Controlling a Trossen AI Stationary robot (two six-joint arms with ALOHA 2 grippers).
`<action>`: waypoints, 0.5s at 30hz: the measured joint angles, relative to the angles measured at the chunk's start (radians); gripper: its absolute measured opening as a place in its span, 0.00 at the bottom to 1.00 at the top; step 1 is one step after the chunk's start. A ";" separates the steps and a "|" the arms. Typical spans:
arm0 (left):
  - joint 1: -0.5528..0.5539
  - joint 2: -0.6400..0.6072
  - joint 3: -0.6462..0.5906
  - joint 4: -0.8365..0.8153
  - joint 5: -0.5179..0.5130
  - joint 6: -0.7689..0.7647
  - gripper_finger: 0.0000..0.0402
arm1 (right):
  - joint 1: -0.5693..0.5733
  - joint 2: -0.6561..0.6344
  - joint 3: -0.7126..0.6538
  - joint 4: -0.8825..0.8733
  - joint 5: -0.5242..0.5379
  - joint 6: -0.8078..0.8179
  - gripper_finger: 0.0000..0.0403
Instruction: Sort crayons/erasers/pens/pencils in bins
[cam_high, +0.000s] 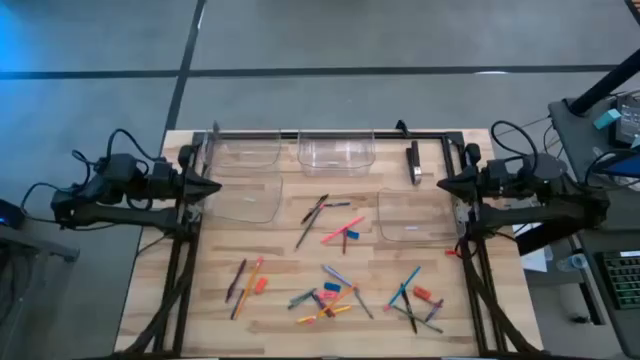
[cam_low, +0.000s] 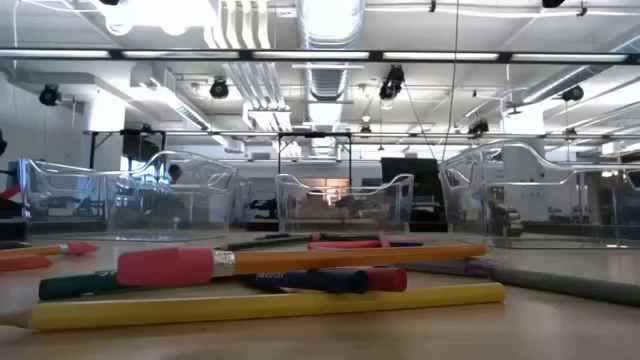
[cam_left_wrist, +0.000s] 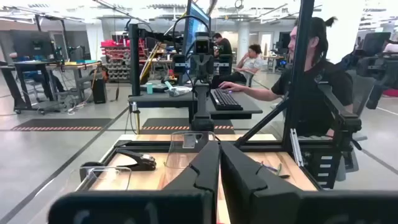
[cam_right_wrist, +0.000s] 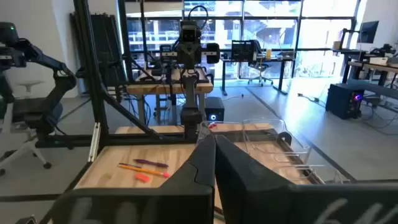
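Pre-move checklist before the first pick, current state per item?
1. Left end effector shut, parked at the table's left edge, holding nothing: ok.
2. Right end effector shut, parked at the right edge, holding nothing: ok.
3. Four bins upright, with nothing seen in them: ok.
4. Pencils, crayons, pens loose on the table, reachable: ok.
5. Items in the front piles overlap; clean single grasp: cannot tell.

Low view: yellow pencil (cam_low: 270, 305) tip cut off at left edge. High view: loose crayons (cam_high: 330, 295), erasers (cam_high: 421, 293) too small to separate reliably.
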 joint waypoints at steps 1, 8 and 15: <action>0.000 0.000 0.000 0.000 0.001 0.000 0.00 | 0.000 0.000 0.000 0.000 0.000 0.000 0.00; 0.000 0.000 -0.004 0.012 0.001 0.000 0.00 | 0.000 0.002 0.000 0.000 0.000 0.040 0.06; 0.000 0.000 -0.004 0.013 0.001 0.000 0.00 | 0.000 0.002 0.000 0.000 0.001 0.140 0.06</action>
